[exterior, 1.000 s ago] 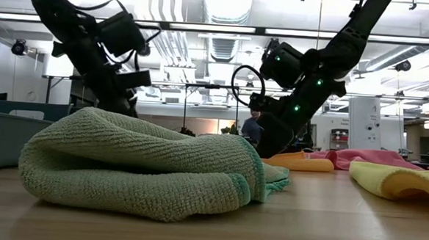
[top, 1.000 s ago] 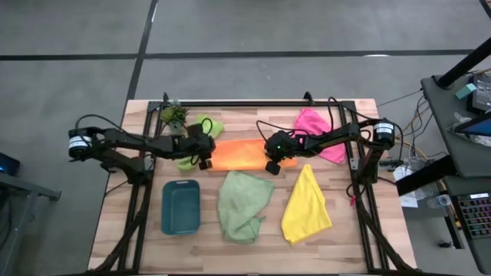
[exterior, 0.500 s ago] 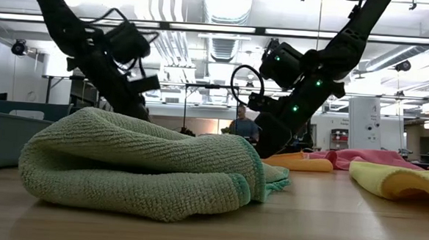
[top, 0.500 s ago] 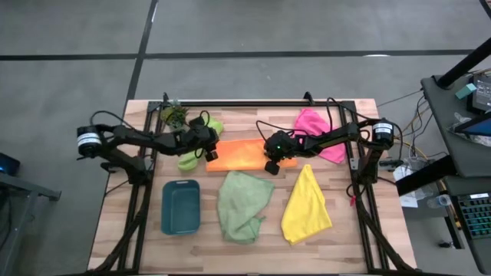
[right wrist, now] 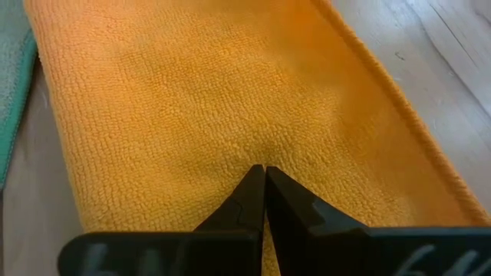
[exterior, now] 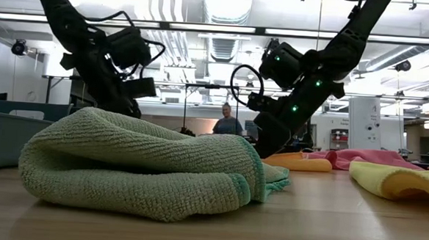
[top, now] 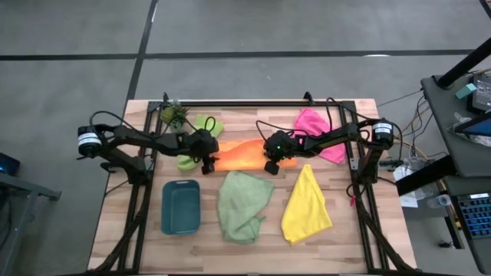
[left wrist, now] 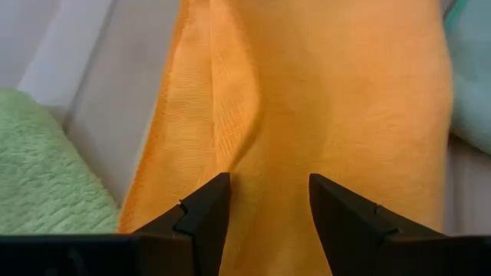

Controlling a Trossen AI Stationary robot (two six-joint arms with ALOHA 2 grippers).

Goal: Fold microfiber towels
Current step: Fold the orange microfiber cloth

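Observation:
The orange towel (top: 245, 153) lies as a long folded strip across the middle of the table. My left gripper (top: 205, 161) stands open over its left end, a finger (left wrist: 209, 207) on either side of a raised crease (left wrist: 230, 115). My right gripper (top: 272, 165) is shut on top of the strip near its right end. The lime green towel (top: 201, 129) lies bunched under my left arm. The pink towel (top: 314, 126), the sage green towel (top: 242, 203) and the yellow towel (top: 307, 203) lie loose on the table. My right gripper presses its shut fingertips (right wrist: 263, 180) down on the orange towel's top layer (right wrist: 261, 149) near its right end. It comes slanting down from the table's right side. The cloth dimples at the tips and lies flat on the table. My left gripper: I cannot tell whether its tips touch the cloth.
A teal tray (top: 181, 205) stands at the near left and a small potted plant (top: 173, 115) at the far left corner. In the low view the sage green towel (exterior: 138, 167) hides the left fingertips. A person (exterior: 225, 122) is in the room behind.
My left gripper has rolled about its own line and sunk a little toward the orange towel's left end, its fingers staying apart. My right gripper has kept still on the towel. The person in the room behind has walked to the left in the low view.

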